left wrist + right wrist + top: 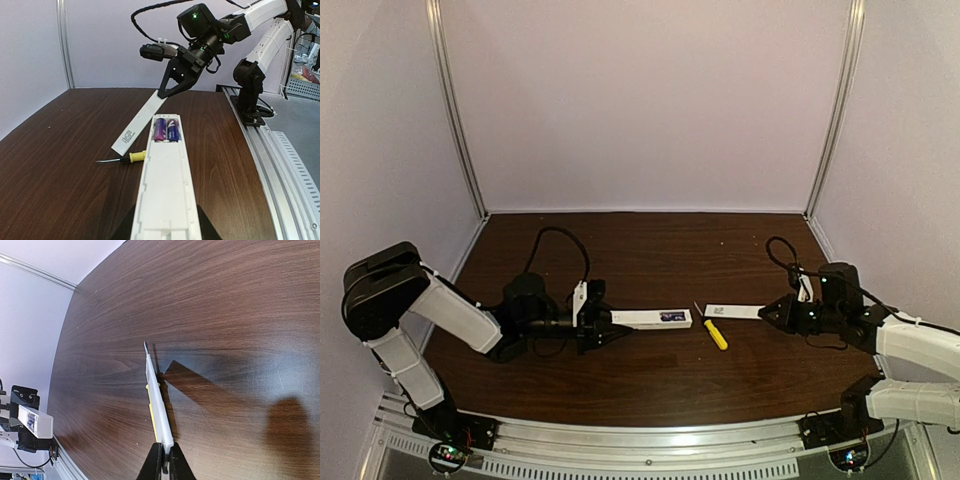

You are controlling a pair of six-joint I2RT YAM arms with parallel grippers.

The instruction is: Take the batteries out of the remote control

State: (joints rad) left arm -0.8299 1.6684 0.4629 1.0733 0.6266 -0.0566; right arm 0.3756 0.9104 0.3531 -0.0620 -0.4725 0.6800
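The white remote control (650, 319) lies lengthwise out of my left gripper (601, 326), which is shut on its near end. Its open bay faces up at the far end, with two purple-blue batteries (166, 129) side by side in it. In the left wrist view the remote control (166, 185) fills the middle, with my left gripper (165, 236) at the bottom edge. My right gripper (782, 312) is shut on the thin white cover strip (733, 311), which slopes down toward the table (137, 125). The right wrist view shows that strip (157, 400) edge-on, rising out of the right gripper (166, 460).
A yellow-handled screwdriver (716, 334) lies on the dark wooden table (650, 260) between the remote's tip and the cover strip, also visible as the screwdriver (131, 157) left of the battery bay. White walls and metal posts enclose the table; a metal rail (640, 445) runs along the near edge.
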